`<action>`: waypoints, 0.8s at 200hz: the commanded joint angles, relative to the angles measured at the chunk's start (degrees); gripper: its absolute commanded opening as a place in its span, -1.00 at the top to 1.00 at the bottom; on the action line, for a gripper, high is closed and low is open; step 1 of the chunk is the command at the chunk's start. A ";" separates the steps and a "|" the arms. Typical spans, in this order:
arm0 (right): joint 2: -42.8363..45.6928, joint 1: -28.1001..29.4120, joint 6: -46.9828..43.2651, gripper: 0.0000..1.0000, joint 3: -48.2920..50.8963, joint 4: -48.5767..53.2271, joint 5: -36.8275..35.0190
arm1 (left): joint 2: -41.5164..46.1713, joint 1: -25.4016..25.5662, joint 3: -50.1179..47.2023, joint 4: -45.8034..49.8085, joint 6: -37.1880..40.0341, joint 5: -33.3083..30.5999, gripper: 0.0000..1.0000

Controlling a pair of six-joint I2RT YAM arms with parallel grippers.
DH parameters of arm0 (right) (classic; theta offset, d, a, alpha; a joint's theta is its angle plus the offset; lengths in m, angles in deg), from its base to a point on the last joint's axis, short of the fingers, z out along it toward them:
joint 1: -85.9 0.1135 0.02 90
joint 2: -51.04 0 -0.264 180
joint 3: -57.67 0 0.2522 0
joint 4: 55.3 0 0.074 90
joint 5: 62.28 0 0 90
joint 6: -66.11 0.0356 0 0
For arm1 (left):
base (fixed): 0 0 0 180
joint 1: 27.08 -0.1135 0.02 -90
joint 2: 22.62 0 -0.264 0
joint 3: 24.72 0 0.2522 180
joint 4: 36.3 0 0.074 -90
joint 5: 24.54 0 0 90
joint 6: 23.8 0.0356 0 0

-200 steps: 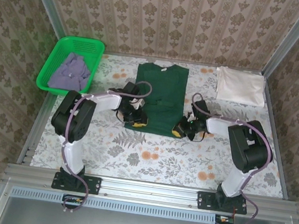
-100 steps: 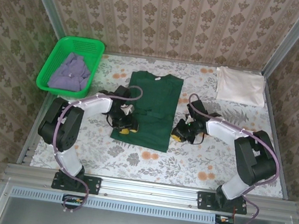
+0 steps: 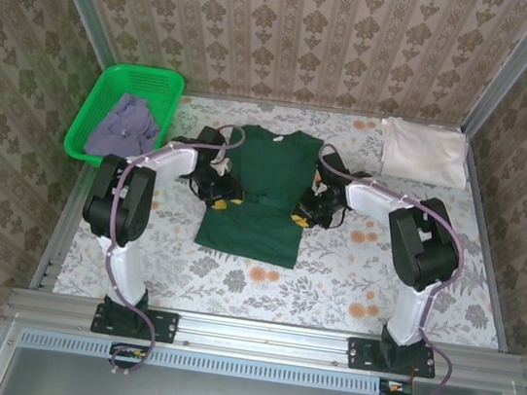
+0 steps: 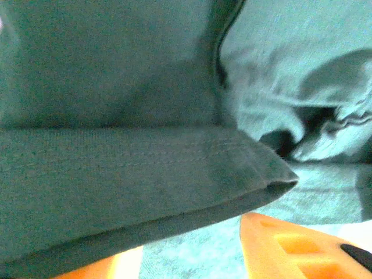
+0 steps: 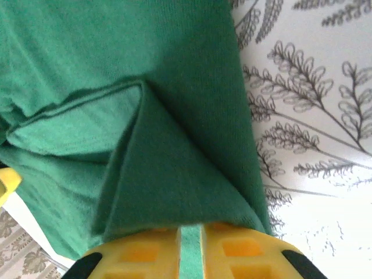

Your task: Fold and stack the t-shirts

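The dark green t-shirt lies flat at the table's middle, its collar at the far end. My left gripper rests at the shirt's left edge. In the left wrist view its orange fingers stand apart, open, and a folded hem lies just ahead of them. At the shirt's right edge sits my right gripper. Its yellow fingers are a narrow slit apart, with a green fold draped over their tips. A cream-white t-shirt lies folded at the far right. A greyish-lavender t-shirt is crumpled in the basket.
A bright green plastic basket stands at the far left corner. Metal frame rails border the table along the near edge and sides. Floral tablecloth stretches bare in front of the green shirt.
The green shirt slid toward the near edge. Both grippers then moved away along its sides to mid-length. Both sets of jaws have parted, the left much wider.
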 commanded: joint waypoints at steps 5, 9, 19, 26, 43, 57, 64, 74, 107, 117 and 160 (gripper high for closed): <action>-3.11 -1.57 0.33 0.56 -2.80 6.31 -0.42 | -2.14 -0.56 5.37 1.06 -0.28 -0.02 0.03; -3.43 -1.75 0.51 0.55 -2.83 6.34 -0.20 | -2.36 -0.61 6.07 1.23 -0.25 -0.11 0.03; -3.95 -2.36 1.30 0.49 -2.80 6.34 0.25 | -3.12 -0.81 8.30 1.54 -0.11 -0.48 0.02; -4.31 -2.81 1.91 0.44 -2.75 6.34 0.53 | -3.92 -0.94 9.88 2.07 0.07 -0.58 0.01; -5.03 -3.87 4.01 0.37 -2.30 4.93 2.10 | -5.86 -1.49 13.65 3.17 0.59 -1.34 0.01; -5.25 -4.75 5.77 0.31 -2.21 3.52 3.36 | -7.37 -2.17 16.49 4.16 0.68 -1.22 0.01; -5.24 -5.24 6.63 0.27 -2.21 3.08 3.75 | -7.70 -2.49 17.69 4.62 0.63 -1.13 0.01; -4.99 -5.79 7.63 0.20 -2.30 2.48 4.24 | -7.38 -2.76 18.98 5.10 0.66 -1.41 0.01; -3.31 -7.35 9.65 0.05 -2.27 2.29 4.56 | -3.58 -1.79 20.07 6.18 1.19 -1.83 -0.01; -2.05 -7.61 10.07 0.05 -1.86 2.27 4.18 | -1.96 -0.63 19.35 6.68 1.91 -1.66 -0.01; 3.68 -7.79 12.00 0.13 2.30 -3.47 3.03 | 3.72 8.11 12.34 6.83 6.86 0.27 0.11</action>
